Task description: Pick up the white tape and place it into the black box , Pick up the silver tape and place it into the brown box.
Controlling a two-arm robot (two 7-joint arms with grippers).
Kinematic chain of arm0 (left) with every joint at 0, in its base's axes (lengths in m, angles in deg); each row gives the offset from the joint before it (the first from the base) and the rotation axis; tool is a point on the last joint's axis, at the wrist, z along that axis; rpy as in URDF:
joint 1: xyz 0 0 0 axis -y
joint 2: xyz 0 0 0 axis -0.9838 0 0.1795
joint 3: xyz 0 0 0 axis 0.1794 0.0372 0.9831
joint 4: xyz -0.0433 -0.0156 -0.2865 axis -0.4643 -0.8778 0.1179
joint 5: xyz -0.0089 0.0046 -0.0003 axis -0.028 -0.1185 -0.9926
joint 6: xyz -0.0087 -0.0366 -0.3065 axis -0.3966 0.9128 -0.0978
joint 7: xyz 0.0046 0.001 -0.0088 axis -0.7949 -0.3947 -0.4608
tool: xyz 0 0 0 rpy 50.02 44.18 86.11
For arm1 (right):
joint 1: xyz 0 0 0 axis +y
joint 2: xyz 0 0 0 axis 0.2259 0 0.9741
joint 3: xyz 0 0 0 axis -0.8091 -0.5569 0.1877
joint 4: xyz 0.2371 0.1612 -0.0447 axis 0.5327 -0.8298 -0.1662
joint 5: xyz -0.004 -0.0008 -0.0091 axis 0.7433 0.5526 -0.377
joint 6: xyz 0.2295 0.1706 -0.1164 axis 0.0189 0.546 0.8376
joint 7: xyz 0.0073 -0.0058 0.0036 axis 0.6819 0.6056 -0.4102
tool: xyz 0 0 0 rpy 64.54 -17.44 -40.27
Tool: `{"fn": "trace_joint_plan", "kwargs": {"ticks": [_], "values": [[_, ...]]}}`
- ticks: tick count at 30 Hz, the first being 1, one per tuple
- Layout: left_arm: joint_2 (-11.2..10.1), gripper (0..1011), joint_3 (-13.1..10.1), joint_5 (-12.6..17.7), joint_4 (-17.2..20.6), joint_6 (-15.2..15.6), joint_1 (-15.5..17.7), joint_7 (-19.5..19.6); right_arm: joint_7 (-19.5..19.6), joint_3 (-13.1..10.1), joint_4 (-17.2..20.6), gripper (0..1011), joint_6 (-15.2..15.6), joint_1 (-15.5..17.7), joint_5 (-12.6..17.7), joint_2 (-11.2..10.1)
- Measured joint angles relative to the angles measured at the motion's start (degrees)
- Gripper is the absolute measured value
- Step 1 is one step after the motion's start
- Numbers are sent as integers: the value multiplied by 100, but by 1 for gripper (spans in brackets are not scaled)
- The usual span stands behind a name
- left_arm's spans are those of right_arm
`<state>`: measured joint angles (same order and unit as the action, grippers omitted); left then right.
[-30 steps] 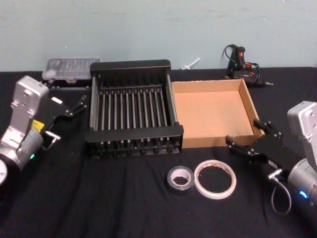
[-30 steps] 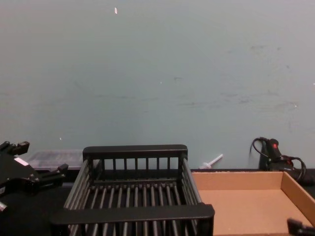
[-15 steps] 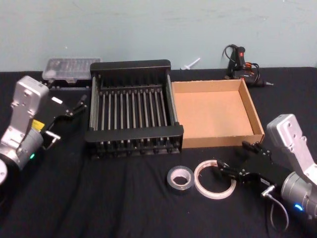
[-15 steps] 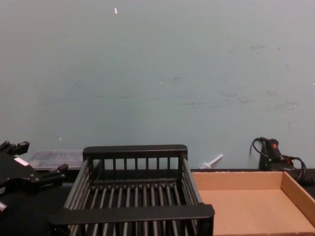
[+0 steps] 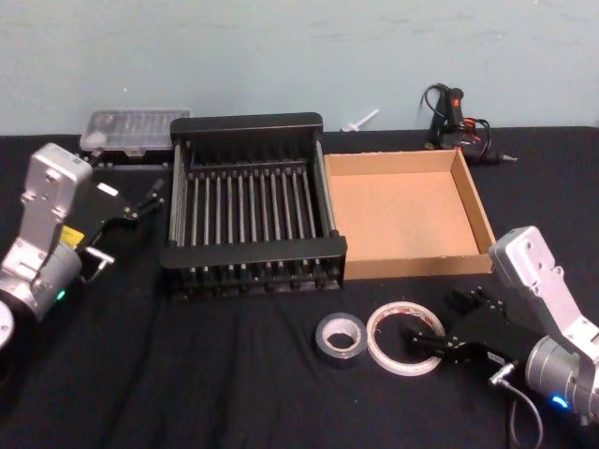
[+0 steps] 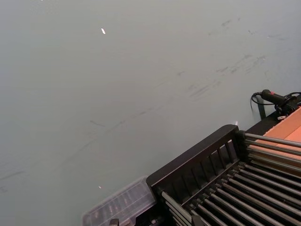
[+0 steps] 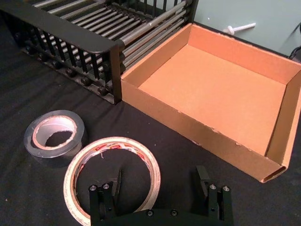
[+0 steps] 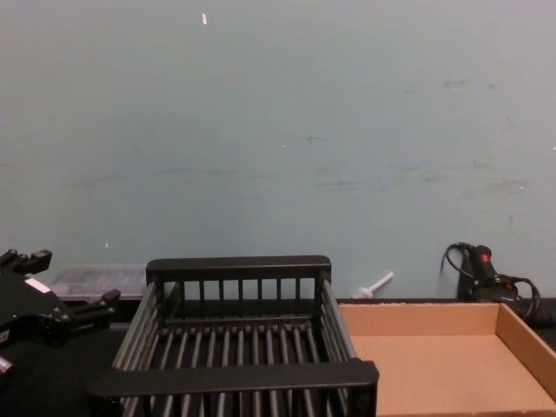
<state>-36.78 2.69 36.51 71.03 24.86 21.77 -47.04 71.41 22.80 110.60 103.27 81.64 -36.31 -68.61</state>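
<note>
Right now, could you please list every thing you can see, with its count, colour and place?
white tape: 1, whitish with red marks, flat on the black cloth, in front of the brown box.
silver tape: 1, dark grey, beside the white tape, toward the robot's left.
black box: 1, black, slatted, centre of table.
brown box: 1, tan cardboard, touching the black box's right side.
clear case: 1, transparent, behind the black box's left corner.
glue gun: 1, black, behind the brown box.
left gripper: black, left of the black box.
right gripper: black, open, one finger inside the white tape's ring.
</note>
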Motion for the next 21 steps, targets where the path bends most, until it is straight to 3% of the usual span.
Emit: {"fn": "trace_joint_plan", "kwargs": {"ticks": [21], "values": [[0,1001,0,0,0,0,0,0,-204,-146,-136,1002,69,41,-196,262]]}}
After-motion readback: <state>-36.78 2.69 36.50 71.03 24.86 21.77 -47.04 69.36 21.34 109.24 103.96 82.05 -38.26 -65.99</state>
